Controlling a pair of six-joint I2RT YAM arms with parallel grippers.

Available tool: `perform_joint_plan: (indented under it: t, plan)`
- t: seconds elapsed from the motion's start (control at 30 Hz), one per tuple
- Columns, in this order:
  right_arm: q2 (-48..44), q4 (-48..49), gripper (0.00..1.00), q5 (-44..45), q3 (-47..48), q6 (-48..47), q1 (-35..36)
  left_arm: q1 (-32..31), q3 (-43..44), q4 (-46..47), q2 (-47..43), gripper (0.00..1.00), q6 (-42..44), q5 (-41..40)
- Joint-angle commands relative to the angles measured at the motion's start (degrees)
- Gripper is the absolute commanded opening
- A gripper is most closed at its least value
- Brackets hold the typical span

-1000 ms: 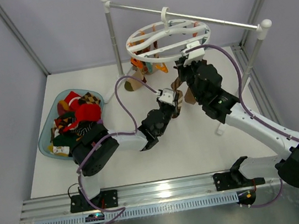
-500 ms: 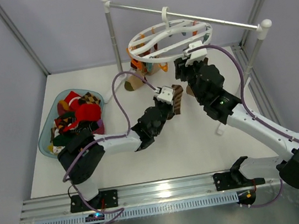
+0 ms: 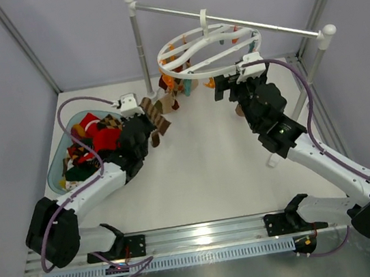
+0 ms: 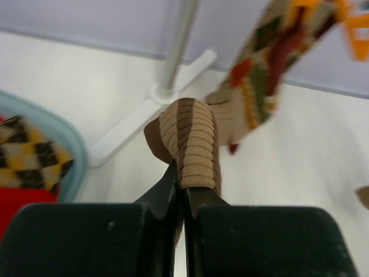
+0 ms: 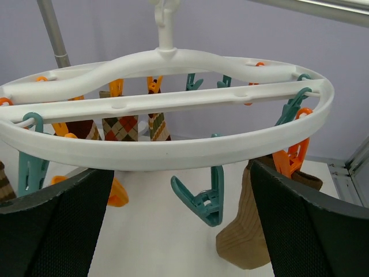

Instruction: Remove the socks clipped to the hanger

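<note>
The white ring hanger (image 3: pixel 207 39) hangs by its hook from the rail. Argyle and orange socks (image 3: pixel 174 88) stay clipped at its left side. In the right wrist view the hanger (image 5: pixel 167 151) fills the frame, with argyle socks (image 5: pixel 120 127) at the back and a tan sock (image 5: pixel 248 236) hanging from an orange clip (image 5: pixel 291 157). An empty teal clip (image 5: pixel 204 199) sits between the fingers of my open right gripper (image 5: pixel 181 231), just under the rim. My left gripper (image 4: pixel 183 193) is shut on a brown-and-tan striped sock (image 4: pixel 190 144), beside the basin (image 3: pixel 55 172).
The teal basin (image 4: pixel 78 164) holds a pile of red, orange and argyle socks (image 3: pixel 96 140). The white rail stand's left post (image 3: pixel 139 48) and foot (image 4: pixel 144 118) stand close behind my left gripper (image 3: pixel 147 114). Its right post (image 3: pixel 313 69) is beside my right arm.
My left arm swung left from the table's middle to the basin, carrying the striped sock off the hanger. My right gripper opened wide and stayed at the hanger's rim.
</note>
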Motion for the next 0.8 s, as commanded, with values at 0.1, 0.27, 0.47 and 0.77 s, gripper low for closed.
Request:
perform_joint_plan:
  t: [0.1, 0.27, 0.47, 0.77]
  plan:
    - [-3.3, 1.8, 1.00, -0.7, -1.1, 0.8, -0.2, 3.5, -2.1, -7.2, -3.2, 0.00, -5.6, -17.9]
    - [-3.3, 1.7, 1.00, -1.2, -1.1, 0.8, -0.1, 8.6, -9.6, 3.5, -12.0, 0.00, -6.7, -22.3]
    - [-3.1, 1.4, 1.00, -2.7, -0.8, 0.9, -0.1, 16.8, -8.2, 3.1, -14.2, 0.00, -4.0, -24.6]
    - [-3.5, 1.4, 1.00, -2.6, -1.1, 1.0, -0.1, 26.1, -11.0, 4.8, -4.0, 0.00, -13.3, -20.3]
